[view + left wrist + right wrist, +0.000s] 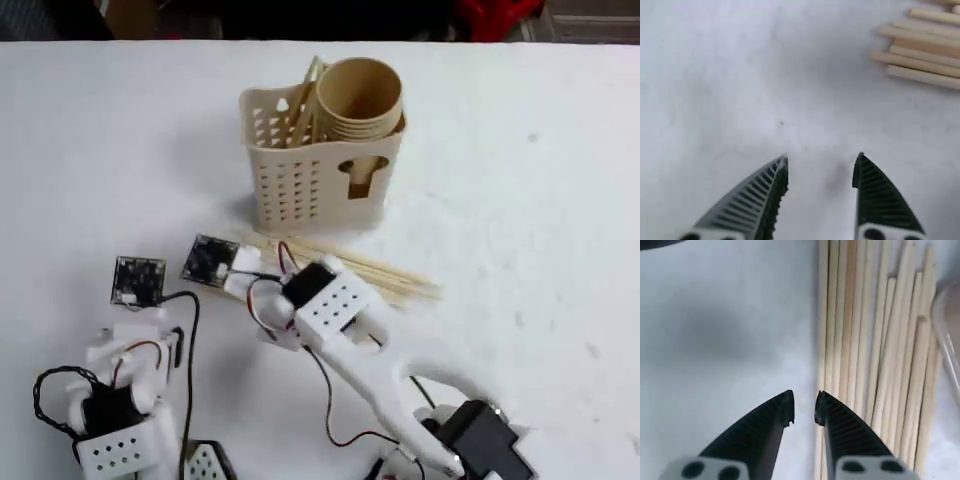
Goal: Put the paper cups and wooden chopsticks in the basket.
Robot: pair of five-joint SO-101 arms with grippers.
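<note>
The cream perforated plastic basket (300, 190) is standing on the white desk (540, 200), holding a stack of tan paper cups (360, 95) with a few upright wooden chopsticks (304, 100) leaning beside it. A loose bundle of pale wooden chopsticks (370, 268) is lying flat on the desk just in front of the basket. The right claw (804, 402) is hovering at the bundle's edge, its tips narrowly apart and gripping nothing. The left claw (822, 159) is hanging widely parted over bare desk near the stick ends
</note>
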